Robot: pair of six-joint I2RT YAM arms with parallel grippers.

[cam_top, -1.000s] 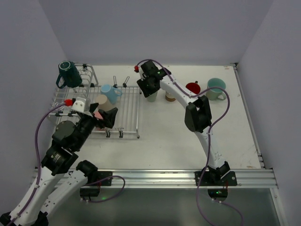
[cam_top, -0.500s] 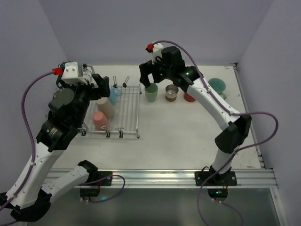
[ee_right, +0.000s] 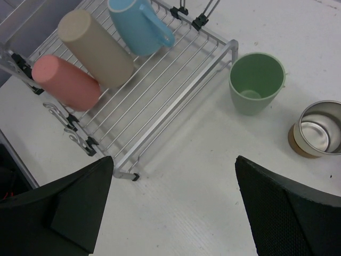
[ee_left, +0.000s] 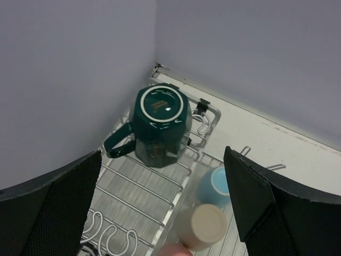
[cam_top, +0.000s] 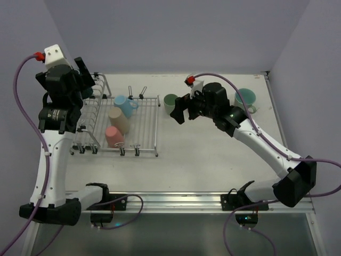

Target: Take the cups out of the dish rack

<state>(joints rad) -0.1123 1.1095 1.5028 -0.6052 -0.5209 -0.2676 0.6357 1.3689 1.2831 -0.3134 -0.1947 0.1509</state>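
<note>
The dish rack [cam_top: 146, 125] sits at the table's left. On its flat grid [ee_right: 160, 101] lie a light blue mug [cam_top: 126, 104], a beige tumbler [cam_top: 117, 118] and a pink tumbler [cam_top: 113, 136]. A dark teal mug [ee_left: 160, 124] stands upside down on the taller slotted section [ee_left: 141, 186]. My left gripper [ee_left: 162, 154] hangs open high above that mug, empty. On the table stand a pale green cup [ee_right: 256, 82], a metallic cup [ee_right: 318, 128] and a teal mug [cam_top: 245, 99]. My right gripper [ee_right: 173, 181] is open and empty high above the table, just to the right of the green cup in the top view.
Walls close in the table at the back and on both sides. The rack's back-left corner sits tight against the wall corner [ee_left: 155, 66]. In the top view the right arm [cam_top: 256, 138] stretches across the right half of the table, covering the metallic cup.
My right gripper opened, let go of the pale green cup and rose away from it. My left arm rose from the pink tumbler to high above the dark teal mug.
</note>
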